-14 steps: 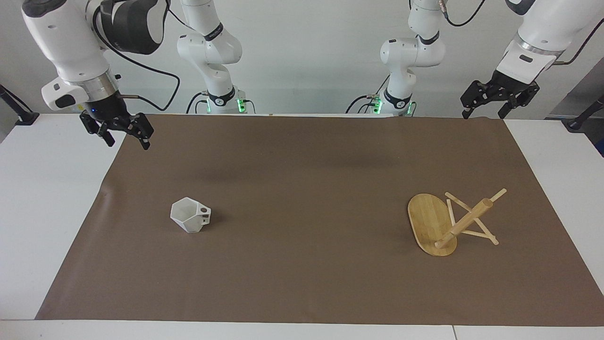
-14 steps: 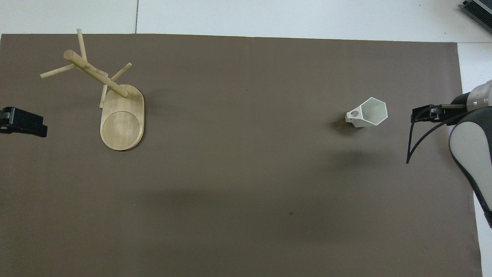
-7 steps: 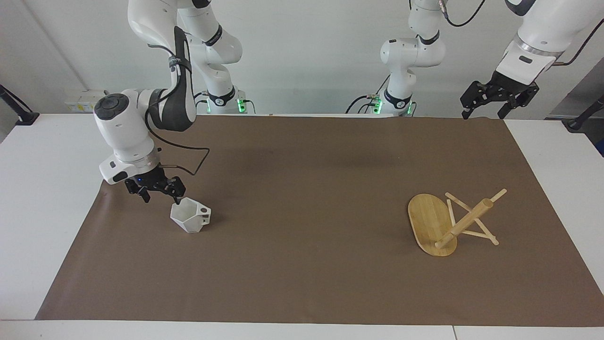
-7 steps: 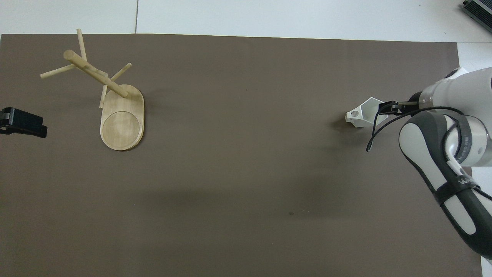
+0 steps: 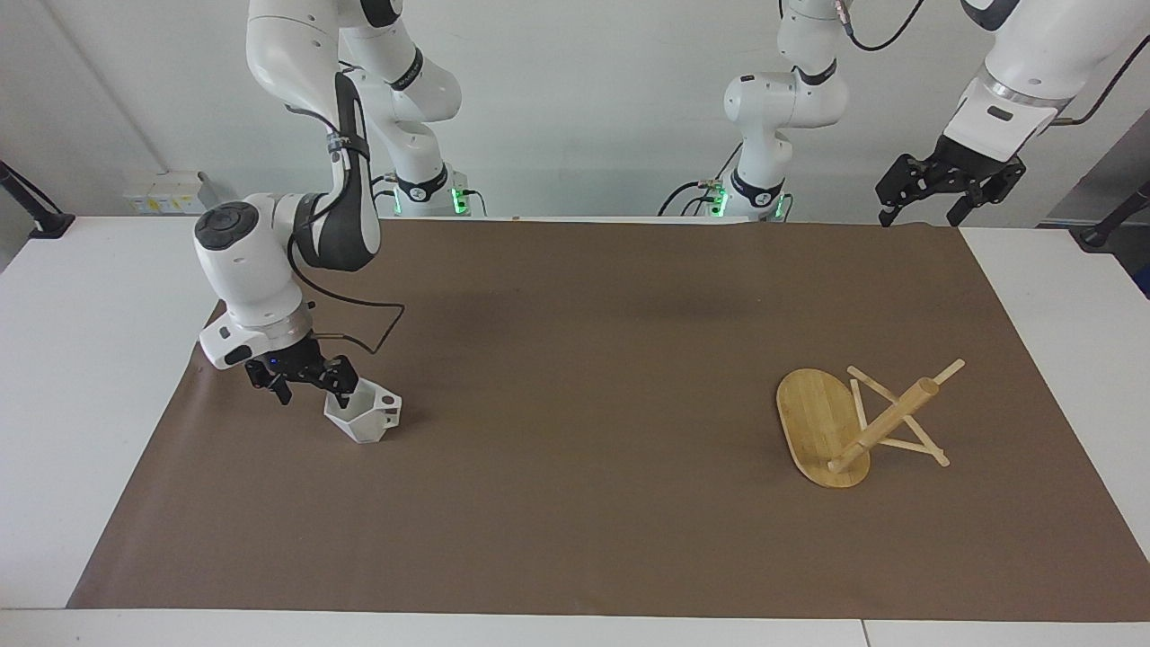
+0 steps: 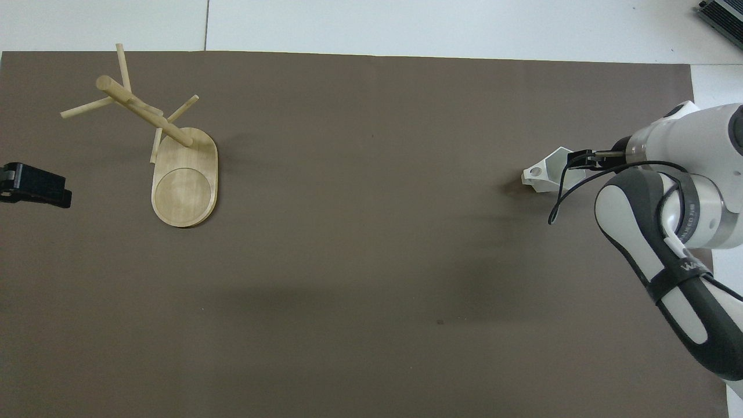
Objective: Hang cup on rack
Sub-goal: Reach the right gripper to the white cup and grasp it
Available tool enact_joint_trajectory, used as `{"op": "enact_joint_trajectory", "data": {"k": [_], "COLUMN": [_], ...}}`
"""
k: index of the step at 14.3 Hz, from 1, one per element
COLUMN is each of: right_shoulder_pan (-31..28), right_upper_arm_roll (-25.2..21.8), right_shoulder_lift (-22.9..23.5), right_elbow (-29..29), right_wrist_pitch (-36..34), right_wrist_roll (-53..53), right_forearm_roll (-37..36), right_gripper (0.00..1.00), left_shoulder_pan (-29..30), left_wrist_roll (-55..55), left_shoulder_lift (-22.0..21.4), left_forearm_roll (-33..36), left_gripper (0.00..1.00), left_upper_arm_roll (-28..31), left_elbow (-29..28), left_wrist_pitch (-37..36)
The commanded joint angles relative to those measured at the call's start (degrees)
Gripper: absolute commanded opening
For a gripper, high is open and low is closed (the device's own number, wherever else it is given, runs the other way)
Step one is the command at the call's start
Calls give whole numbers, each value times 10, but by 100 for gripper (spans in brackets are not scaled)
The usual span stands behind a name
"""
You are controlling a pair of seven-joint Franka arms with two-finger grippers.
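From the camera that faces the robots, a big brown mat point(image 5: 584, 404) covers most of the white desk point(image 5: 81, 377). The white cup point(image 5: 364, 415) stands on the mat, toward the right arm's end of the desk. Its handle with the round hole points toward the middle of the mat. The right tool point(image 5: 310, 382) is down low at the cup's rim. Its fingers are spread apart, with one finger point(image 5: 346, 395) at the rim, and it is not squeezing the cup. The cup is not lifted.

The wooden rack point(image 5: 853, 422) is well apart from the cup, toward the left arm's end of the desk. It stands upright. Its oval base lies flat on the mat and its thick post rises with the thin sticks up in the air. The left tool point(image 5: 948, 184) hangs up in the air over the edge of the mat nearest the robots. Its fingers are spread and it holds nothing. That arm waits.

From the camera high above, the cup point(image 6: 548, 171) is partly hidden by the right tool point(image 6: 580, 159), which comes in from the right arm's end. A black cable point(image 6: 566, 194) loops down from the arm beside the cup. The rack point(image 6: 174, 157) stands at the left arm's end of the mat point(image 6: 371, 261), with its post and sticks pointing up. Only a dark bit of the left tool point(image 6: 35, 186) shows at the edge of this view, near the rack and not touching it.
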Motion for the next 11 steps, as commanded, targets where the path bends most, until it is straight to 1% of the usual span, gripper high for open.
{"op": "enact_joint_trajectory", "data": {"k": [1,3,5,6,7,8,9,11], "right_shoulder_pan": [-3,-3,-4,-3,-3,-3,-3,-3], "right_upper_arm_roll": [4,4,5,5,10,12,12,12], "right_shoulder_lift": [9,13,13,13,13,12,11,11], "right_elbow": [-6,-6,-4,-1,1,4,9,15], "right_wrist_pitch": [15,14,12,5,1,-7,-16,-23], "right_wrist_roll": [29,28,18,18,18,18,21,24], "right_forearm_roll": [-8,-3,-2,-3,-2,-2,-2,-1], "right_gripper": [100,100,76,54,34,12,0,0], "left_shoulder_pan": [10,10,10,10,10,10,10,10], "left_wrist_roll": [-4,-4,-4,-4,-4,-4,-4,-4], "left_shoulder_lift": [-17,-17,-17,-18,-18,-18,-18,-18], "left_forearm_roll": [-8,-8,-8,-8,-8,-8,-8,-8], "left_gripper": [100,100,100,100,100,100,100,100], "left_upper_arm_roll": [-6,-6,-6,-6,-6,-6,-6,-6], "left_elbow": [-19,-19,-19,-19,-19,-19,-19,-19], "left_wrist_pitch": [0,0,0,0,0,0,0,0]}}
